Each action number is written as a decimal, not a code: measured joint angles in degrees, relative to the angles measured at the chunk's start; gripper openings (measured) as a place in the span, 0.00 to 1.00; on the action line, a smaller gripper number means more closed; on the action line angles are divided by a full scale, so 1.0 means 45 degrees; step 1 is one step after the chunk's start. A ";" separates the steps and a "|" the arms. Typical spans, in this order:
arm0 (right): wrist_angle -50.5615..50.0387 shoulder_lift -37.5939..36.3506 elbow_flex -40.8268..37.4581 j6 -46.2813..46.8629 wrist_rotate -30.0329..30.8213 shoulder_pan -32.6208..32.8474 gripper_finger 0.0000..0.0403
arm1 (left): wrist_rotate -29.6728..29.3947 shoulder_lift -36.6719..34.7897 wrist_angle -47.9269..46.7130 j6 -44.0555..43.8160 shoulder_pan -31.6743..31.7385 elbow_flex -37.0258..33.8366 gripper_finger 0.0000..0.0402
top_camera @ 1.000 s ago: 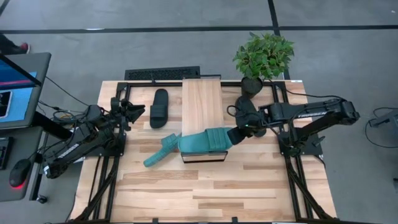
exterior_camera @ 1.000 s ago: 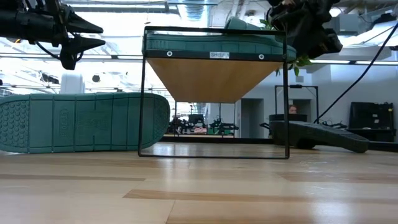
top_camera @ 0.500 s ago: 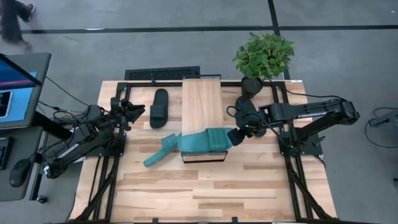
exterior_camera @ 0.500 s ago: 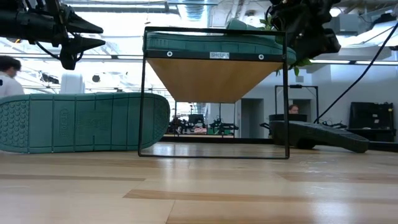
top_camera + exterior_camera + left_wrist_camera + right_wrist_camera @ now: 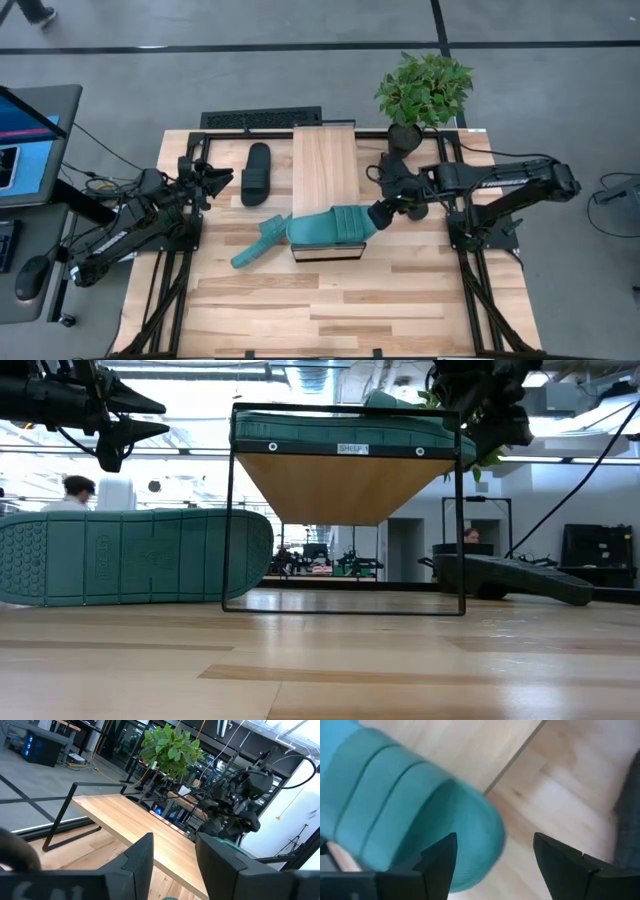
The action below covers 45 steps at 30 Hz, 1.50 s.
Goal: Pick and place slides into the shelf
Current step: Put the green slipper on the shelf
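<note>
On top of the shelf [image 5: 324,178], at its 6 o'clock end, a teal slide [image 5: 330,227] is lying crosswise, overhanging the edges. Right gripper [image 5: 381,215] is sitting at the slide's 3 o'clock end, fingers spread, slide apparently released. Second teal slide [image 5: 259,243] is resting on its side on the table [image 5: 350,310] at 9 o'clock of the shelf end; a black slide [image 5: 256,173] is lying farther toward 11 o'clock, and another dark slide [image 5: 510,577] shows partly under the right arm. Left gripper [image 5: 221,180] is waiting near the black slide, fingers parted, holding nothing. Risk: the overhanging slide is likely tipping off if the right fingers are snagging its edge on pulling away.
</note>
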 joint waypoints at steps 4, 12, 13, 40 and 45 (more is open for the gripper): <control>0.0071 -0.0949 0.0018 -0.0405 0.1109 -0.0057 0.63 | -0.0077 0.0000 -0.0002 0.0000 0.0000 0.0000 0.33; 0.0211 -0.3830 0.0018 -0.2040 0.5016 0.0813 0.63 | -0.0170 0.0000 -0.0035 0.0000 0.0005 0.0000 0.33; 0.0228 -0.4150 0.0018 -0.2270 0.5635 0.1130 0.63 | -0.0170 0.0000 -0.0061 0.0000 0.0005 0.0000 0.33; 0.1421 -0.7061 -0.3782 -0.4476 1.6875 1.0829 0.63 | -0.2324 0.0005 -0.2021 0.1343 0.0005 0.0000 0.33; 0.1291 -0.7130 -0.3843 -0.4825 1.6821 1.1500 0.63 | -0.2630 0.0005 -0.1886 0.1369 0.0000 0.0000 0.33</control>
